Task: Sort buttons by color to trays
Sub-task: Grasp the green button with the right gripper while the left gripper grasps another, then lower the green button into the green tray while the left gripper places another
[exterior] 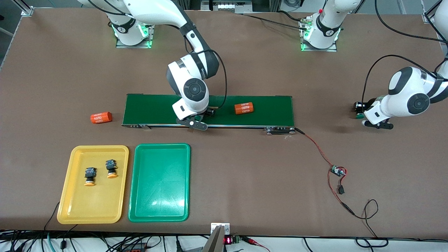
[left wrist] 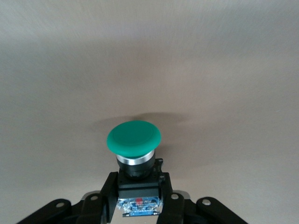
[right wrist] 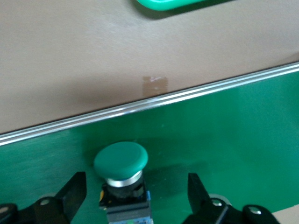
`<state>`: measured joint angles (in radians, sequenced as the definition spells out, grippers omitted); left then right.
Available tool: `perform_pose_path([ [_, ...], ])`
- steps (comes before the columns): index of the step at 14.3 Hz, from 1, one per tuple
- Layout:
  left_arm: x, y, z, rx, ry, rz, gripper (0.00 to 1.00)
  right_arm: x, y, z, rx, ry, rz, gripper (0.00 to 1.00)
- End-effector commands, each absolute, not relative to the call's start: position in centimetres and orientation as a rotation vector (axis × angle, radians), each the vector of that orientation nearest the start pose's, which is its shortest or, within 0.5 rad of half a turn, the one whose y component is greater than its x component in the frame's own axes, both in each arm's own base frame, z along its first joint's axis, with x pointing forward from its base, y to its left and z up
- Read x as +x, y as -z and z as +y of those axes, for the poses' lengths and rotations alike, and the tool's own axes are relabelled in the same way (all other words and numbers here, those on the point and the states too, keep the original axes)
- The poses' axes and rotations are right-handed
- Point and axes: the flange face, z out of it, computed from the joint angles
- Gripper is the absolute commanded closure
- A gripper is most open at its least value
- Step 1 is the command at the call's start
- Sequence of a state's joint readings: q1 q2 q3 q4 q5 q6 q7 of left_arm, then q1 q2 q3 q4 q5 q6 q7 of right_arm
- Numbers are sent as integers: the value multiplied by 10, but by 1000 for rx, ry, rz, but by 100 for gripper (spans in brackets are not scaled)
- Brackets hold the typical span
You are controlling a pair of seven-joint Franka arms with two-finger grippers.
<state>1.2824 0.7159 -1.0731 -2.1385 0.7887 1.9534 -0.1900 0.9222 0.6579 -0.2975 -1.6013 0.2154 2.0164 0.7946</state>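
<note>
2 yellow buttons [exterior: 100, 172] | left pincer [left wrist: 138, 196] grips green button [left wrist: 134, 140] | right pincer [right wrist: 135, 196] open

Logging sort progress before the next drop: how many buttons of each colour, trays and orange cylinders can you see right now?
Yellow-orange buttons: 2, both in the yellow tray
Green buttons: 2
Trays: 2, yellow and green tray
Orange cylinders: 2
Total: 8

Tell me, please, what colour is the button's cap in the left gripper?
Green; the button shows best in the left wrist view.
</note>
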Motion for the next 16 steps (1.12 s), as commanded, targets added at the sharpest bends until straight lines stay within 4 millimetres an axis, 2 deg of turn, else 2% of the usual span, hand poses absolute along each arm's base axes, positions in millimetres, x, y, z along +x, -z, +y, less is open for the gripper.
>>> perform_pose_path([
  [1, 532, -231, 113, -3024, -507, 212, 82, 516, -243, 413, -3243, -270, 405, 50],
  [3, 545, -260, 75, -3026, -466, 297, 82, 517, -247, 412, -3240, -273, 407, 74],
  [4, 553, -280, 49, -3045, -447, 336, 82, 518, -250, 411, -3235, -272, 413, 81],
  [6, 571, -310, -5, -3082, -473, 389, 82, 525, -260, 407, -3223, -253, 419, 86],
  [9, 589, -341, -72, -3200, -536, 348, 82, 558, -294, 390, -3201, -137, 421, 86],
  [11, 587, -337, -115, -3265, -600, 298, 82, 590, -312, 362, -3190, -61, 445, 86],
  [13, 585, -332, -155, -3325, -575, 272, 83, 634, -309, 322, -3217, 11, 390, 86],
  [14, 580, -329, -182, -3326, -565, 289, 83, 658, -308, 299, -3222, 38, 366, 86],
  [16, 567, -311, -228, -3291, -581, 264, 83, 689, -303, 269, -3233, 78, 290, 86],
])
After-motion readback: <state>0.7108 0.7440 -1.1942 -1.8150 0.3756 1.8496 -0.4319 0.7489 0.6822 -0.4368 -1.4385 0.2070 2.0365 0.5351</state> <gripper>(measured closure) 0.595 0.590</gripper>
